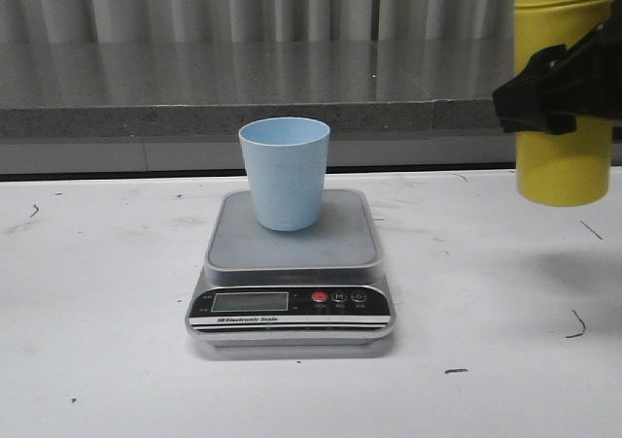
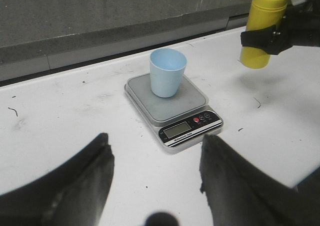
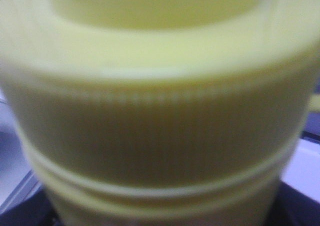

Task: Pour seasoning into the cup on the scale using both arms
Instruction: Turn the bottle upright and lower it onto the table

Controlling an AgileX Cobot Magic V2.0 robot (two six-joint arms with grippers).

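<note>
The cup (image 1: 285, 171) looks like matt pale blue plastic, faintly speckled. The scale (image 1: 290, 263) has a smooth, dull grey metal platform, a glossier silver plastic body and a black printed strip. The bottle (image 1: 564, 117) is yellow plastic with a soft sheen; close up, its collar (image 3: 160, 136) shows fine vertical ribbing. The desk (image 1: 97, 360) is a smooth white surface, scuffed with dark marks. The right gripper (image 1: 556, 96) is matt black.

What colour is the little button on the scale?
Red. The button on the scale shows best in the front view.
</note>
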